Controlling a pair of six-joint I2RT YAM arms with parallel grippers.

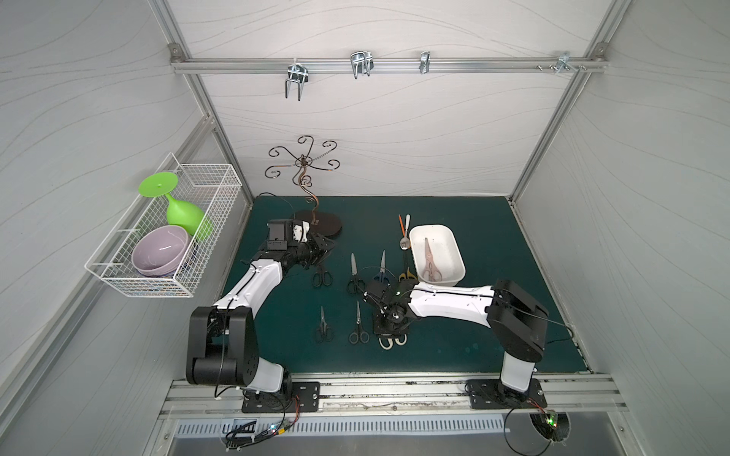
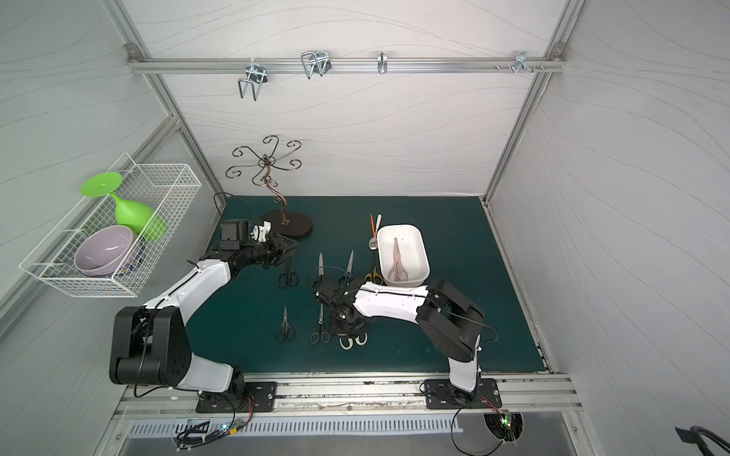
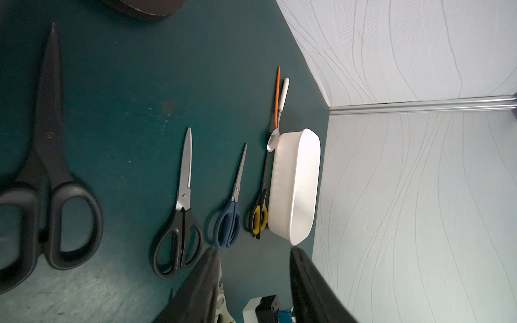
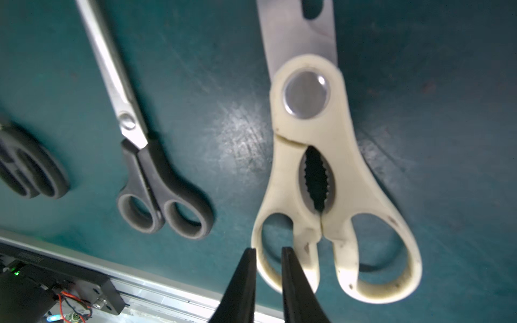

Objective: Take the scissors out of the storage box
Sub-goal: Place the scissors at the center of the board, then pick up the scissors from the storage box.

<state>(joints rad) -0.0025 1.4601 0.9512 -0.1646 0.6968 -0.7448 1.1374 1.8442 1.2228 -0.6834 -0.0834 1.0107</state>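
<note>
**Lying alone in the white box [image 1: 448,241]: the pink scissors [image 1: 430,260]**

Seven other pairs are spread on the green surface [image 1: 434,355] in both top views, handles toward the robot. The right gripper [image 4: 267,250] hangs low over the cream scissors [image 4: 321,156], which lie flat near the surface's front edge. Its jaws stand slightly parted astride the rim of one handle loop, a sliver of green showing between rim and finger: released, not clenched. The left gripper [image 3: 253,251] hovers near the dark base of a metal stand [image 1: 328,227], above the blades of one of the four black-handled scissors [image 1: 322,277]. Its jaws are spread and hold nothing. Two black-handled pairs sit in the back row with the blue scissors [image 3: 226,226] and the yellow-and-black scissors [image 3: 260,221], the last just beside the box's long wall. The other two lie in the front row beside the cream pair. A white-handled spoon [image 1: 407,220] and an orange stick [image 1: 400,224] rest by the box's far corner. The box stands upright at the right of the surface, behind the right arm.
</note>
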